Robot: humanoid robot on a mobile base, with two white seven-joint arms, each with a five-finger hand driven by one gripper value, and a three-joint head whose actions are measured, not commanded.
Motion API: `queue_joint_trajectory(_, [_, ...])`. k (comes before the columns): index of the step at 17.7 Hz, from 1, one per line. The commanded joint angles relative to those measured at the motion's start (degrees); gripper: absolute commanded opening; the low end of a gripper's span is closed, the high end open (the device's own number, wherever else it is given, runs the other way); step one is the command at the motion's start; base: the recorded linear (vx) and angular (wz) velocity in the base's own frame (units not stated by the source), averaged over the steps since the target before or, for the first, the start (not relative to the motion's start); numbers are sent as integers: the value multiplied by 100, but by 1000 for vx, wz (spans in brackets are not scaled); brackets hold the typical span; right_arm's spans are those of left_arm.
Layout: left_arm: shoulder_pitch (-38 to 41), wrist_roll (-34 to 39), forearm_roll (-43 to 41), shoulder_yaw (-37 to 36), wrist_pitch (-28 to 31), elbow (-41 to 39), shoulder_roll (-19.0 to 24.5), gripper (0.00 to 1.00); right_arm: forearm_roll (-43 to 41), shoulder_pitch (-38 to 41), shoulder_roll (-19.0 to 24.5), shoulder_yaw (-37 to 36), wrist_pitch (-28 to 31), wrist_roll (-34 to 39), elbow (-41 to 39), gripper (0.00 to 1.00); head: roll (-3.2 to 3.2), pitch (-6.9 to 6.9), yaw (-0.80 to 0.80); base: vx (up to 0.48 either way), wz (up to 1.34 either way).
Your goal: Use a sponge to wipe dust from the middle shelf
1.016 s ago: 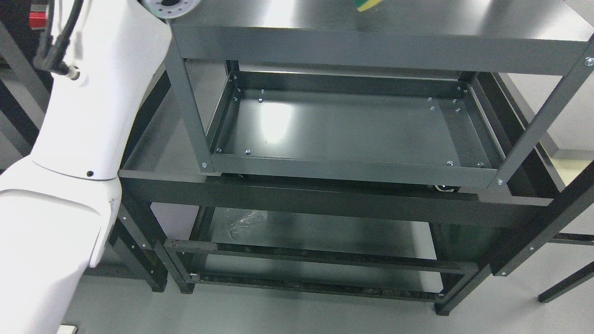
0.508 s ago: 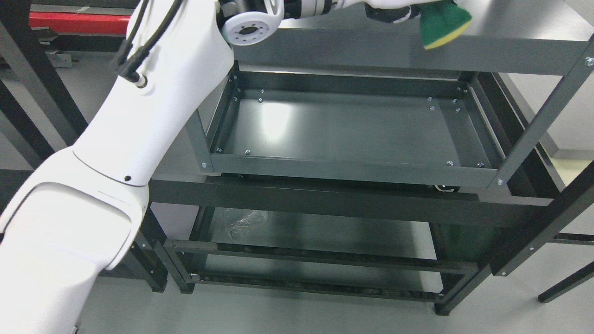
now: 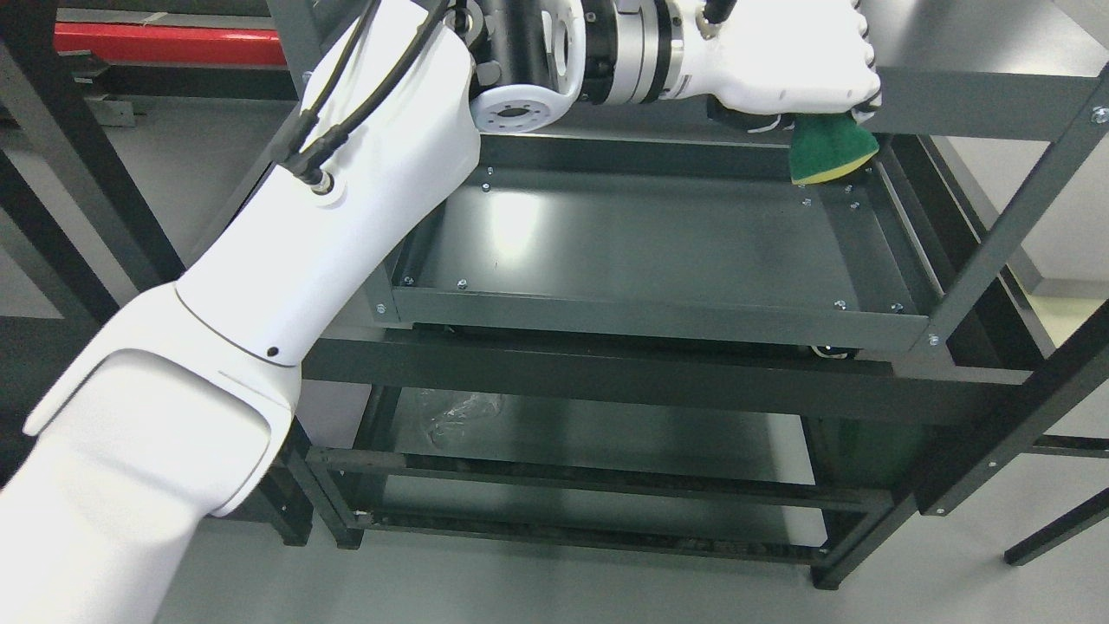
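Reaching across the upper right of the frame, the left hand (image 3: 784, 74) is clamped on the green and yellow sponge (image 3: 830, 154), whose free end hangs down toward the middle shelf (image 3: 641, 238), seemingly just above its far right corner and ready to wipe. Contact with the shelf is unclear. The fingers are mostly hidden, and the right arm is out of frame.
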Motion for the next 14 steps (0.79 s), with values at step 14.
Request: queue_joint_trajectory(14, [1028,-764,629,3448,-137,-577,1515,3,0,-8,-100,0,414,5,-100,100,0,0,0,0,0])
